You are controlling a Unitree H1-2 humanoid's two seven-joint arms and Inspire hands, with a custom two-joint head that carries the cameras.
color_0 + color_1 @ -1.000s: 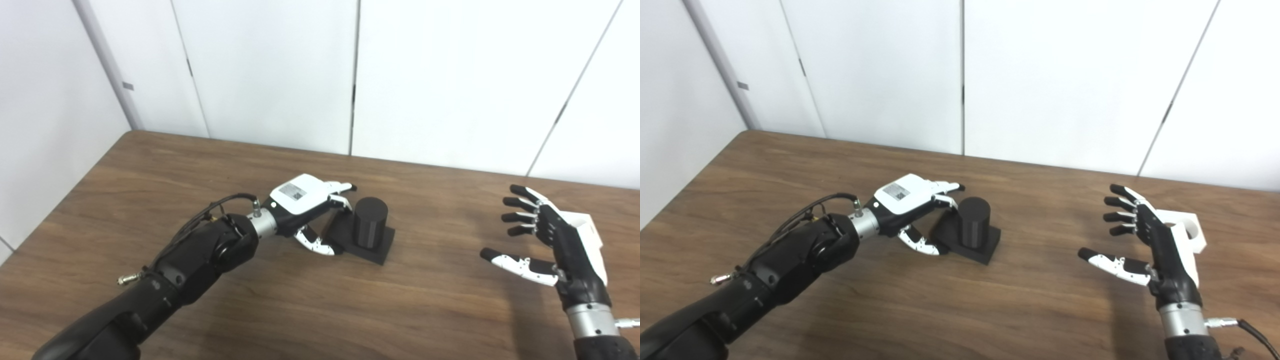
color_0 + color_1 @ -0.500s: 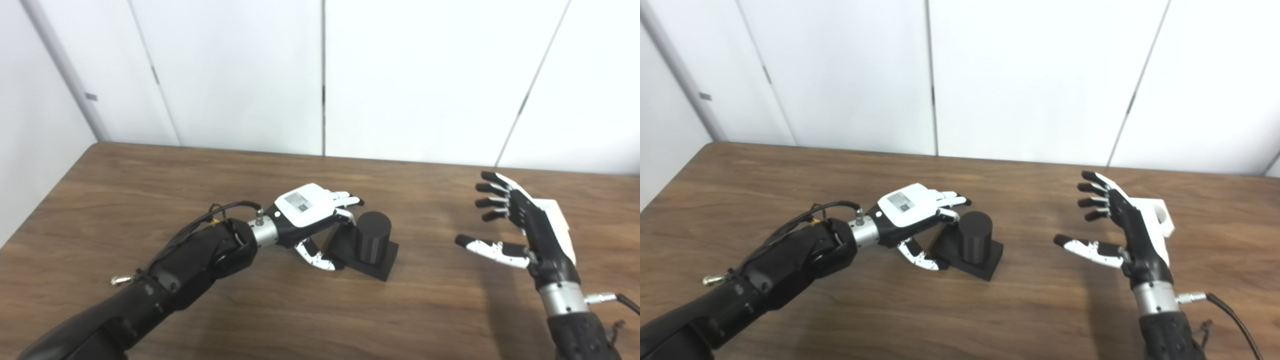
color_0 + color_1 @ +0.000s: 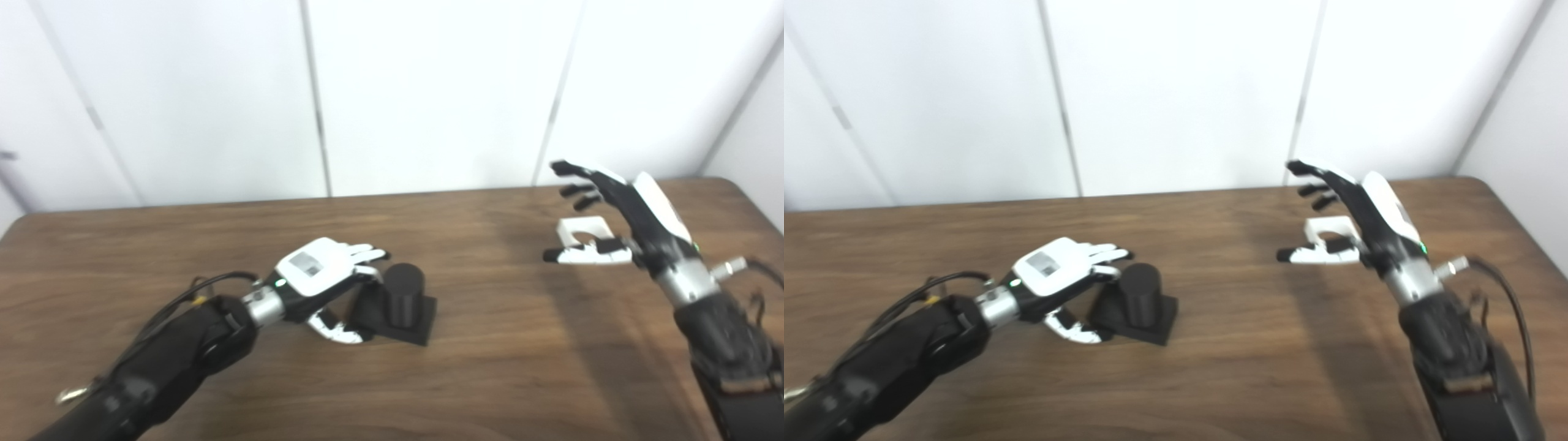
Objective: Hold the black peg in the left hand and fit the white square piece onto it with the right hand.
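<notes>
The black peg (image 3: 402, 294) is a short cylinder standing upright on a square black base on the wooden table (image 3: 490, 373). My left hand (image 3: 324, 278) is open against the base's left side, with fingers (image 3: 367, 252) reaching toward the cylinder and the thumb at the base's front edge. The white square piece (image 3: 579, 229), with a round hole, lies on the table at the right. My right hand (image 3: 625, 211) is open and hovers just above and behind it, with the thumb in front of the piece. It holds nothing.
White wall panels stand behind the table's far edge. The table's right edge (image 3: 1513, 226) runs close beside my right arm. A cable (image 3: 1507, 306) hangs off the right wrist.
The camera has turned to the right. My right hand has risen and moved over the white piece, which now shows under its fingers. My left hand stays beside the peg's base.
</notes>
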